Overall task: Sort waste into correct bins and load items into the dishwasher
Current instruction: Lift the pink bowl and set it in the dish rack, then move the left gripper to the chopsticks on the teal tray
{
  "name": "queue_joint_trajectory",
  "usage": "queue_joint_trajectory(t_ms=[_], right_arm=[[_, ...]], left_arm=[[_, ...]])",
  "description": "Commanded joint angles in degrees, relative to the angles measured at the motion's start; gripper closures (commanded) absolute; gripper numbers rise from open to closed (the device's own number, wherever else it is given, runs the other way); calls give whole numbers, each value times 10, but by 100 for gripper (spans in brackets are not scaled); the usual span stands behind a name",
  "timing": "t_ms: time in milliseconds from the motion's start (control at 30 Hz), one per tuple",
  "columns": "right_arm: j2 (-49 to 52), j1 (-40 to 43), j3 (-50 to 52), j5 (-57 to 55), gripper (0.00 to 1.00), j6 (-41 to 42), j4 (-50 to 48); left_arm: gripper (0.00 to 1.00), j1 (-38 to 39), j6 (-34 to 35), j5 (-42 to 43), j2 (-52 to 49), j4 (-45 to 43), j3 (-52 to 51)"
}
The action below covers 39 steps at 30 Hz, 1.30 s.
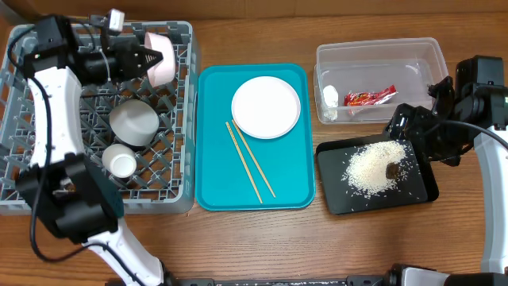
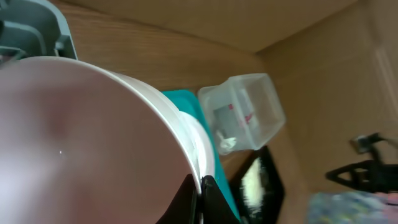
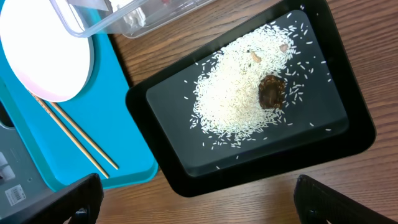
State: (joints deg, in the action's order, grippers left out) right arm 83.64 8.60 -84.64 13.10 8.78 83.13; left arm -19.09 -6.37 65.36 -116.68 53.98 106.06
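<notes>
While your left gripper (image 1: 155,58) clamped the pink dish (image 1: 164,65) on edge over the dish rack (image 1: 178,159), likely to slot it, your right gripper (image 1: 413,131) hung released.

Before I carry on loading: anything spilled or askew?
Nothing spilled: the loose white rice grains all lie inside the shallow glossy black tray. That tray sits turned, not square with the flat teal tray.
</notes>
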Motion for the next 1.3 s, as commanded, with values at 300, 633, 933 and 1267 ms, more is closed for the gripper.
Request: queue_joint_trajectory(t_ms=[300,633,933,1267], right_arm=[[-6,1,-5,0,0,-1,-1],[-6,1,-5,0,0,0,0],[-6,1,-5,0,0,-1,0],[-6,1,-5,0,0,-1,1]], left_arm=[[96,-54,-13,144,-104,-5,2],[58,-101,-13,87,-107,3,2],[0,-151,6,83,-105,28,2],[0,-206,-14,35,-54,89,2]])
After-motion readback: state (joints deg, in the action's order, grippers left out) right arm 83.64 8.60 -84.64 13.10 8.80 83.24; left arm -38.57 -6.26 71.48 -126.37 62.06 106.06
